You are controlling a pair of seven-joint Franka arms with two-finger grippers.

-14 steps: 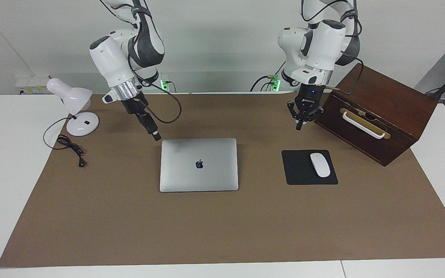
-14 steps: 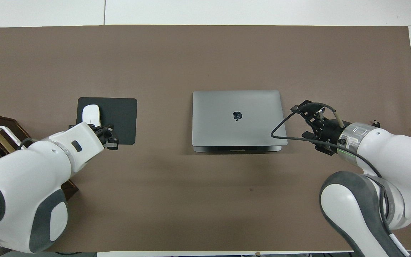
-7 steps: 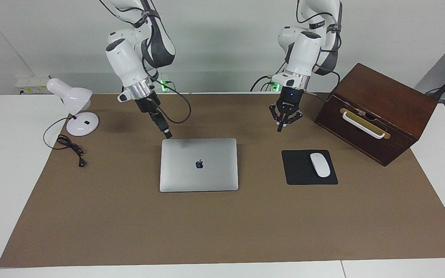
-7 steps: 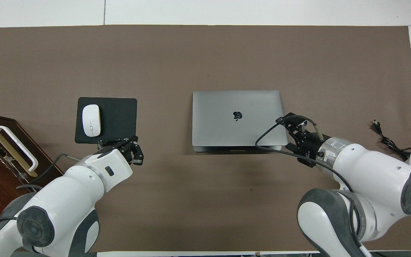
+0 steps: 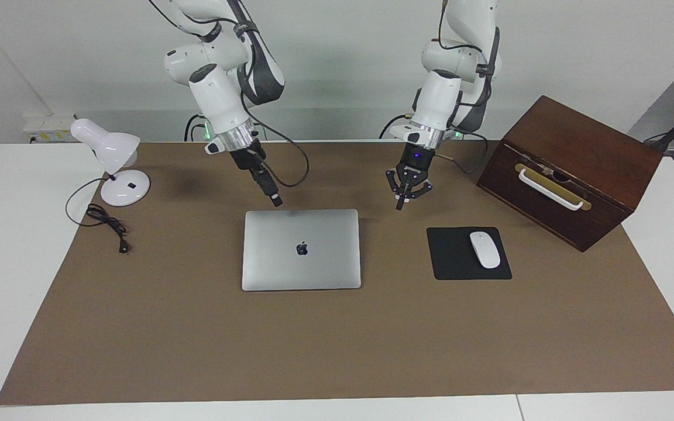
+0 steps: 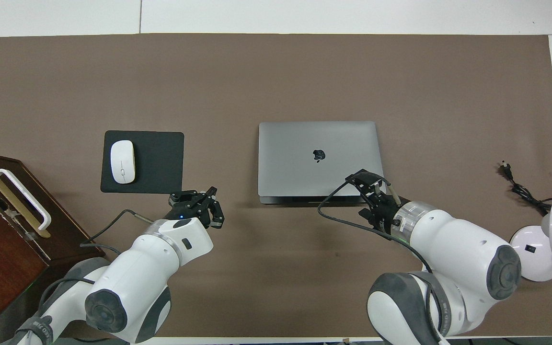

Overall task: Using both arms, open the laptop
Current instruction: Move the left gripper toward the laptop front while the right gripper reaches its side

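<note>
My left hand hangs over the bare brown mat, between the thin silver-grey laptop and the black square mouse pad; fingertips pressed together, nothing in them. In the overhead view it sits just off the mouse pad's robot-side corner, clear of the pad.

My right hand hovers at the laptop's robot-side edge, near the corner toward the right arm's end of the bench; a black cable loops from its wrist. It is clear above the lid, but I cannot tell how its fingers stand. From overhead it covers that corner.

Laptop: closed, lid flat, dark apple logo up, lying square on the mat about mid-bench. A darker strip shows along the robot-side edge in the overhead view.

Other items: white oval mouse on the pad; dark brown wooden box with a white handle toward the left arm's end; white desk lamp with its black cord toward the right arm's end.

Open room: wide bare mat on the laptop's side away from the robots, and a bare strip between laptop and pad.
</note>
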